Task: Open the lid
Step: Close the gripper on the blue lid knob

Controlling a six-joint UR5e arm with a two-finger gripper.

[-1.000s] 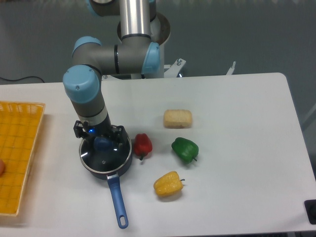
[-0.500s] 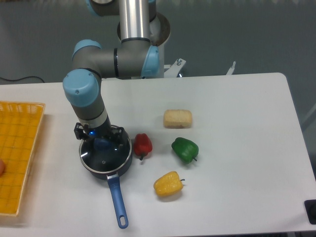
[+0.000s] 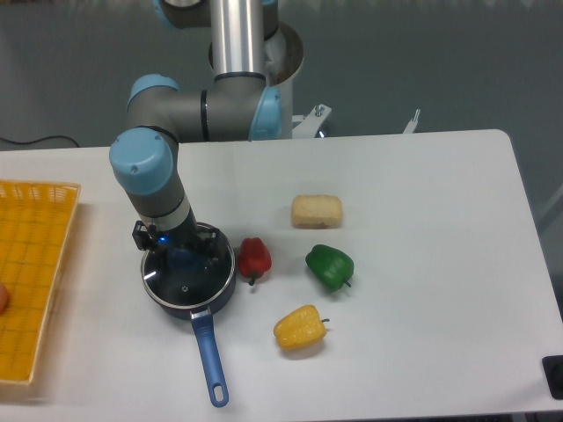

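Observation:
The round glass lid (image 3: 188,283) with a thin metal rim sits on the dark saucepan (image 3: 216,300), whose blue handle (image 3: 208,360) points toward the table's front. The lid's blue knob (image 3: 182,258) shows dimly between the fingers. My gripper (image 3: 180,253) points straight down over the lid, with its jaws spread on either side of the knob. The wrist hides the back part of the lid.
A red pepper (image 3: 255,258) lies just right of the pan. A green pepper (image 3: 330,266), a yellow pepper (image 3: 300,328) and a beige bread-like block (image 3: 317,211) lie further right. A yellow basket (image 3: 31,272) stands at the left edge.
The arm has sunk over the pan, so the knob is more hidden between the fingers. The lid and pan have not moved.

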